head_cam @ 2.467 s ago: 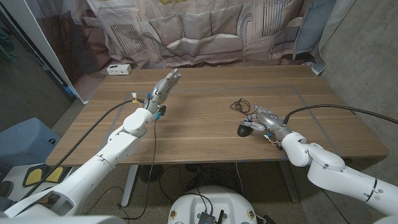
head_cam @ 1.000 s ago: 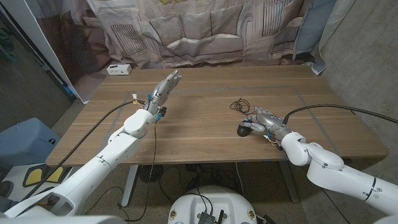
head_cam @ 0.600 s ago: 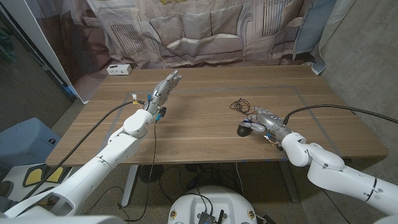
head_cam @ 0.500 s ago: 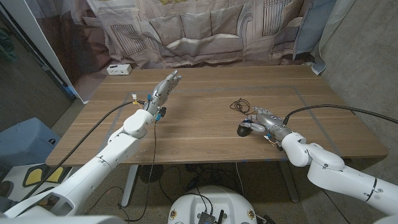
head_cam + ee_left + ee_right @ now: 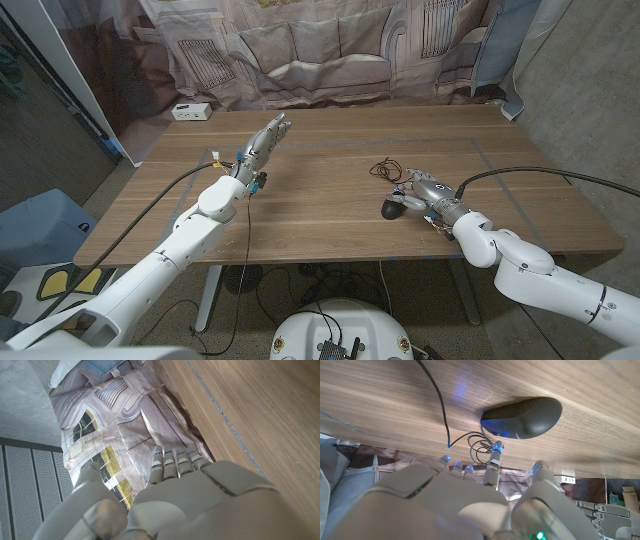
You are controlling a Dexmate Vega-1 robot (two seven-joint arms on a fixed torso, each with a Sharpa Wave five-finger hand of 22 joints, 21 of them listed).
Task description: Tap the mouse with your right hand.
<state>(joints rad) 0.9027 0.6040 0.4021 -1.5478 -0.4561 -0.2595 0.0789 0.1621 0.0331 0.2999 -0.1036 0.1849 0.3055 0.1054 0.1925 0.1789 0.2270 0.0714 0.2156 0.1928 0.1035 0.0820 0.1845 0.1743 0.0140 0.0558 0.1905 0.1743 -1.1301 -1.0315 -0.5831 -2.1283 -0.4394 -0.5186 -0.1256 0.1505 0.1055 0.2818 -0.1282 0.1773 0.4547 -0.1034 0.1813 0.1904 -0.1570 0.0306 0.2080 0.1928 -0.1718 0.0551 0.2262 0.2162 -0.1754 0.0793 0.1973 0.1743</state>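
A black wired mouse (image 5: 393,208) lies on the wooden table (image 5: 330,220), right of the middle, and it also shows in the right wrist view (image 5: 522,418). Its thin black cable (image 5: 385,170) coils just behind it. My right hand (image 5: 427,193) hovers right beside the mouse on its right, fingers apart and holding nothing. In the right wrist view its fingertips (image 5: 496,448) reach close to the mouse's edge; I cannot tell whether they touch it. My left hand (image 5: 266,142) is raised over the table's left half with straight fingers (image 5: 172,462), holding nothing.
A small white box (image 5: 190,111) sits at the table's far left corner. A printed curtain (image 5: 330,50) hangs behind the table. A faint tape line (image 5: 490,165) runs along the right side of the tabletop.
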